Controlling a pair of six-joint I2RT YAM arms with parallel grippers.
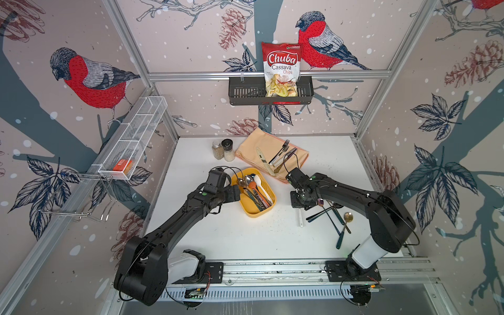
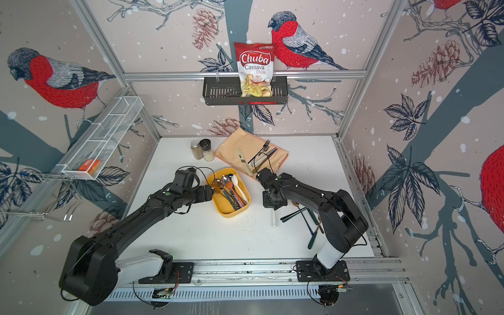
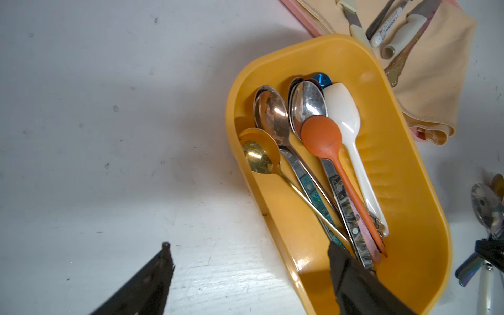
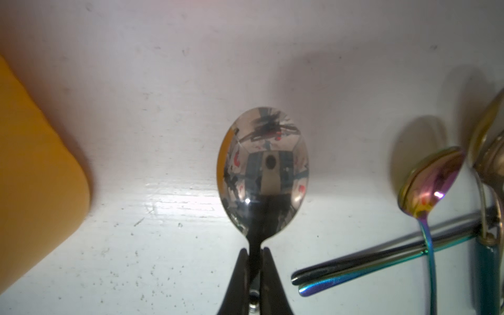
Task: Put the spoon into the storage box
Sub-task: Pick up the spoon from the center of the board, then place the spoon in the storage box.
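At the lower centre of the right wrist view, the right gripper [image 4: 254, 249] is clamped on the neck of a shiny spoon [image 4: 263, 169], its bowl out over the white table [image 4: 163, 81]. The yellow storage box [image 4: 32, 177] sits at frame left, apart from the spoon. In the left wrist view, the left gripper [image 3: 248, 246] gapes wide, one finger [image 3: 351, 281] over the box.

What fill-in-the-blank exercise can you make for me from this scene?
1. The right tool is ____ on a silver spoon.
2. The storage box is ____ in colour.
3. The left tool stands open and holds ____.
4. The chips bag stands in the ____ basket on the back wall.

Missing words: shut; yellow; nothing; black.
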